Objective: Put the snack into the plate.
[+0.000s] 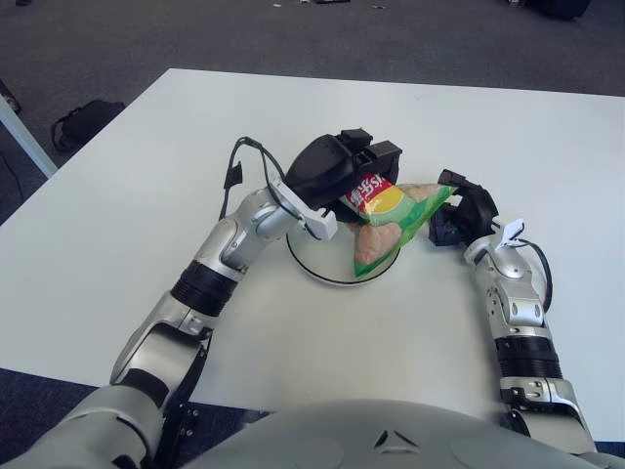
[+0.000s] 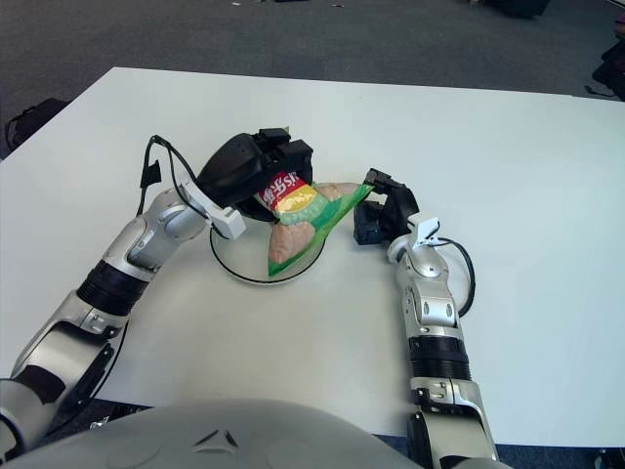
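Left eye view, moment of placement. The snack (image 1: 388, 217), a green bag with a red and yellow label, hangs tilted over the plate (image 1: 311, 266), its lower corner pointing down into the dish and appearing to reach or nearly reach the plate's floor; whether it touches cannot be told. Its upper right corner juts past the plate's right rim toward the right hand. The bag is held around its middle, which judged from the pose lets its weight swing the free end downward so that it enters the plate first.

The left hand (image 1: 344, 168) grips that middle part from above, fingers curled closed around the bag, and sits over the far part of the plate. The bag's free end therefore lies below and to the right of this hand, extending away from the palm toward the near right rim.

The right hand (image 1: 461, 210) shows just beside the plate's right rim, close to the bag's protruding corner; contact with either is not discernible. Its fingers look loosely bent and hold nothing.

The plate stands near the middle of the white table (image 1: 117, 186), somewhat toward the near edge. Remaining step, as a judgement: lower slightly and release, so the bag settles inside the rim.
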`<action>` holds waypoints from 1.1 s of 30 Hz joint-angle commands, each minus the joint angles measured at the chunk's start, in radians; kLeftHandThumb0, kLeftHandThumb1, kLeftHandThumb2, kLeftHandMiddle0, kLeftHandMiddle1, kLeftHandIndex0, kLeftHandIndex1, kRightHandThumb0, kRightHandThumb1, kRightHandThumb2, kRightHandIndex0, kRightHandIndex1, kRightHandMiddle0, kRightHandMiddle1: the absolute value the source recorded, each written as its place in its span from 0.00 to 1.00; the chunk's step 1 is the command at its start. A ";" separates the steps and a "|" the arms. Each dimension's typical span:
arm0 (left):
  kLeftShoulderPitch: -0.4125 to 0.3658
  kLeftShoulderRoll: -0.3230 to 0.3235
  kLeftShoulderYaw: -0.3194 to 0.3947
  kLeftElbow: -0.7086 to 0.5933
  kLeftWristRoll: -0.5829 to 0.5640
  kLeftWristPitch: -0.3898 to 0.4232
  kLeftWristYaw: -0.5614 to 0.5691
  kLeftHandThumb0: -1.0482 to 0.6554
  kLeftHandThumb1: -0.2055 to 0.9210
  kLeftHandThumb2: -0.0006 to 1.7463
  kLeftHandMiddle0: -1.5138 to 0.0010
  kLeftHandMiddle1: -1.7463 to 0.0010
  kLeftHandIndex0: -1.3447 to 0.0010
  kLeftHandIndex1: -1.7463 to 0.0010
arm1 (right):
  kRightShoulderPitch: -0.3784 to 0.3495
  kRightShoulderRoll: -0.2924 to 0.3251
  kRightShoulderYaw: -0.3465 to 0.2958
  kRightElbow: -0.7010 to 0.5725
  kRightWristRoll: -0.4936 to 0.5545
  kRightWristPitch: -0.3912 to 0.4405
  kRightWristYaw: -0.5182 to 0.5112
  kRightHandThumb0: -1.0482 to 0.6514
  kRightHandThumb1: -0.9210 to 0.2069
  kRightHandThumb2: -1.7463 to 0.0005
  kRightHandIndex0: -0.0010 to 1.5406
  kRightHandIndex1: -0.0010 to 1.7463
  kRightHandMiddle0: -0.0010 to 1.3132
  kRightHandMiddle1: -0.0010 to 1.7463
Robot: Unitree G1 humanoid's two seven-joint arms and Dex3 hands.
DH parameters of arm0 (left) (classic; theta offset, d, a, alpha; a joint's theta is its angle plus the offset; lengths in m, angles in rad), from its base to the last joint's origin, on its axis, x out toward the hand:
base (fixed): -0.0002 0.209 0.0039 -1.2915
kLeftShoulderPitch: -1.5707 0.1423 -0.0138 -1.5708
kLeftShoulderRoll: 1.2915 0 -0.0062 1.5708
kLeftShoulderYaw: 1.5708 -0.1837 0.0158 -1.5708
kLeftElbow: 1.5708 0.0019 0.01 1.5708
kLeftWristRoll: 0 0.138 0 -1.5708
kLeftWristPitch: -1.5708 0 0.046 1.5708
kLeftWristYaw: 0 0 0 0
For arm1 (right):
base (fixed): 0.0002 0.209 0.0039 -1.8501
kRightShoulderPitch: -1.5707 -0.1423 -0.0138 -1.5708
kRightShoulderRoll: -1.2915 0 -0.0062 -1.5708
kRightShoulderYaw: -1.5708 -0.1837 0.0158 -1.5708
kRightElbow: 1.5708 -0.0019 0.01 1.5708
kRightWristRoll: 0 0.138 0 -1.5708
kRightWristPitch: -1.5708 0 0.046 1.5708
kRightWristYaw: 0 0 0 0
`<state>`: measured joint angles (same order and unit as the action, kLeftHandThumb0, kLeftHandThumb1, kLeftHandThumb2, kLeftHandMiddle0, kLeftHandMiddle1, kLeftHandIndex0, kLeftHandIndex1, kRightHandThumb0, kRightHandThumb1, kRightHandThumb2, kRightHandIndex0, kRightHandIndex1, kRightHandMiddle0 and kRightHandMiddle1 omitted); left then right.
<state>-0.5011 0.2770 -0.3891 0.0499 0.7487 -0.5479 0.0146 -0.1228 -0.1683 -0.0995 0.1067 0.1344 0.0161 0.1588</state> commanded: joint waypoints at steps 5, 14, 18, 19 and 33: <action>0.001 0.019 -0.019 -0.026 0.111 0.027 0.028 0.61 0.13 0.99 0.40 0.03 0.51 0.00 | 0.094 0.023 0.011 0.030 -0.006 0.060 -0.010 0.28 0.71 0.11 0.86 1.00 0.59 1.00; -0.003 0.044 -0.038 -0.045 0.213 0.053 0.045 0.61 0.14 0.99 0.41 0.02 0.51 0.00 | 0.099 0.021 0.015 0.008 -0.008 0.089 -0.018 0.28 0.71 0.11 0.86 1.00 0.59 1.00; 0.001 0.050 -0.042 -0.050 0.227 0.060 0.047 0.61 0.13 0.99 0.41 0.01 0.51 0.00 | 0.100 0.018 0.017 0.004 -0.009 0.095 -0.016 0.28 0.71 0.11 0.86 1.00 0.59 1.00; 0.001 0.052 -0.043 -0.051 0.229 0.061 0.046 0.61 0.13 1.00 0.41 0.00 0.50 0.00 | 0.100 0.018 0.017 0.003 -0.009 0.095 -0.016 0.28 0.71 0.11 0.86 1.00 0.59 1.00; -0.015 0.131 -0.063 -0.087 0.098 0.073 -0.237 0.69 0.71 0.55 0.76 0.00 0.83 0.10 | 0.097 0.019 0.015 0.014 -0.005 0.085 -0.013 0.28 0.71 0.11 0.86 1.00 0.60 1.00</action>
<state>-0.5083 0.3743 -0.4401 -0.0171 0.8896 -0.4976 -0.1021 -0.1063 -0.1667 -0.0939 0.0626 0.1352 0.0589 0.1447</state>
